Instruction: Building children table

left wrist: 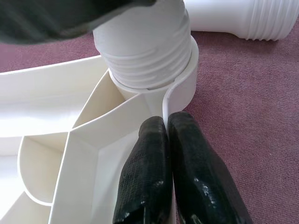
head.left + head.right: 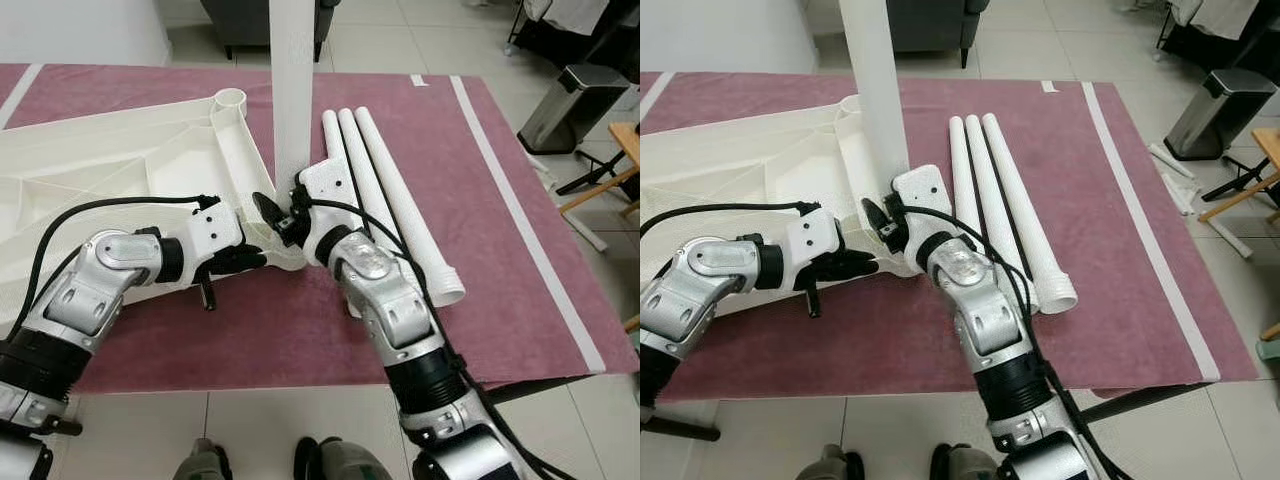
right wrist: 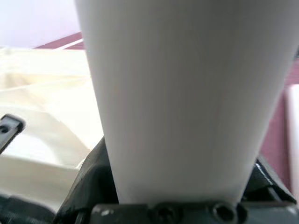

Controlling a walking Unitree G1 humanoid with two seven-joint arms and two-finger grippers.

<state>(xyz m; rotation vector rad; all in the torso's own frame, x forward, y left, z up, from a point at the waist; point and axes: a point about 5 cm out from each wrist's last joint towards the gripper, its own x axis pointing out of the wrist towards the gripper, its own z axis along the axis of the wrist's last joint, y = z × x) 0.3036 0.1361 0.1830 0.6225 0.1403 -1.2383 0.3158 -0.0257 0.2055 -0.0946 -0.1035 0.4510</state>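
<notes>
A white ribbed tabletop (image 2: 120, 165) lies upside down on the maroon-covered counter (image 2: 520, 250), with one white leg (image 2: 293, 80) standing upright in its near corner socket, threaded end seated there. Three more legs (image 2: 385, 190) lie side by side just right of it, with bare cloth beyond reaching the counter's right edge. The left pincer (image 1: 161, 140), fingers together, pinches the tabletop's rim by the socket; the right pincer (image 2: 280, 212) is clamped on the upright leg.

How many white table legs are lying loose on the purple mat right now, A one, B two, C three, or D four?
C: three loose legs lie side by side on the mat, while a fourth leg stands upright in the tabletop corner socket, held by the right gripper.
</notes>
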